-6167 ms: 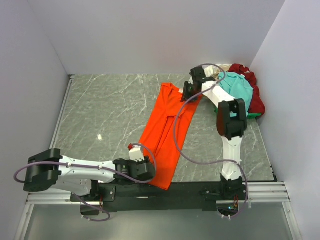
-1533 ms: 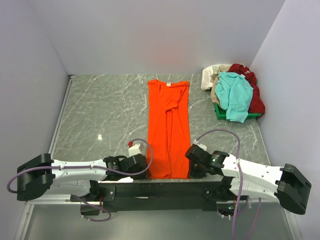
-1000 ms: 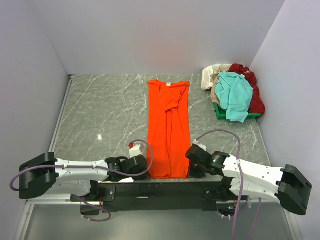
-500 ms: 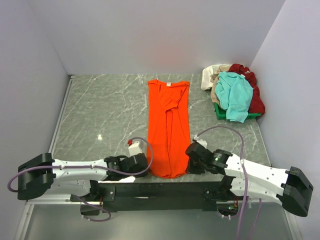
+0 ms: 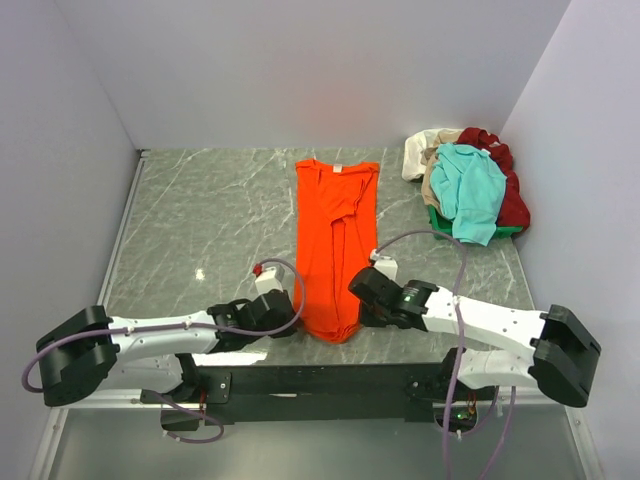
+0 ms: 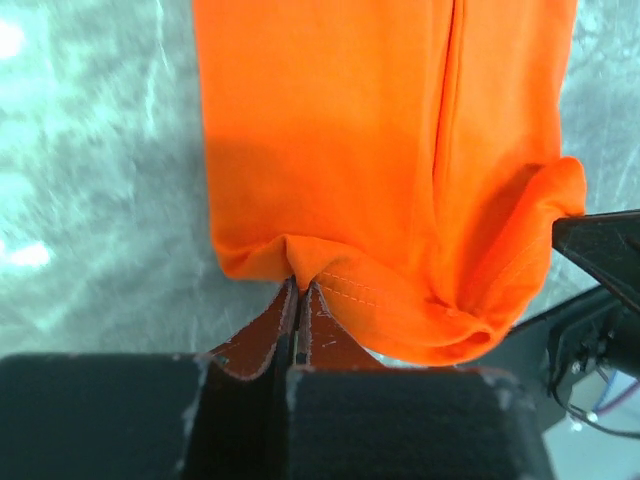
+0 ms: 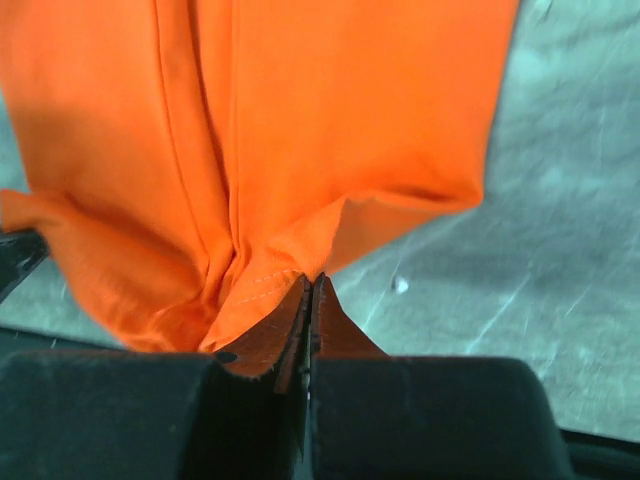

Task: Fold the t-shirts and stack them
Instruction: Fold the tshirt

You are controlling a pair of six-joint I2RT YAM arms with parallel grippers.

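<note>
We count five t-shirts that we can tell apart, one of each colour. A single orange t-shirt (image 5: 337,235) lies as a long narrow strip down the middle of the surface (image 5: 200,220), its neck and small white label (image 5: 338,168) toward the far edge. At the far right corner a teal t-shirt (image 5: 468,190), a dark red t-shirt, a tan t-shirt and a cream t-shirt (image 5: 422,152) are heaped over a green bin (image 5: 438,221). The heap is too tangled for us to say whether more lie under it. There are two arms. Both lie low along the near edge, elbows out toward the left and right edges, forearms reaching in toward the centre. The left gripper (image 6: 300,292) is pinched tight on the left end of the orange hem, and the right gripper (image 7: 309,285) is pinched tight on the right end. In each wrist view the fingers meet with only cloth between them. Between the two grippers the hem is bunched, curling into a rounded sag near the near edge, while the rest of the shirt lies flat.
</note>
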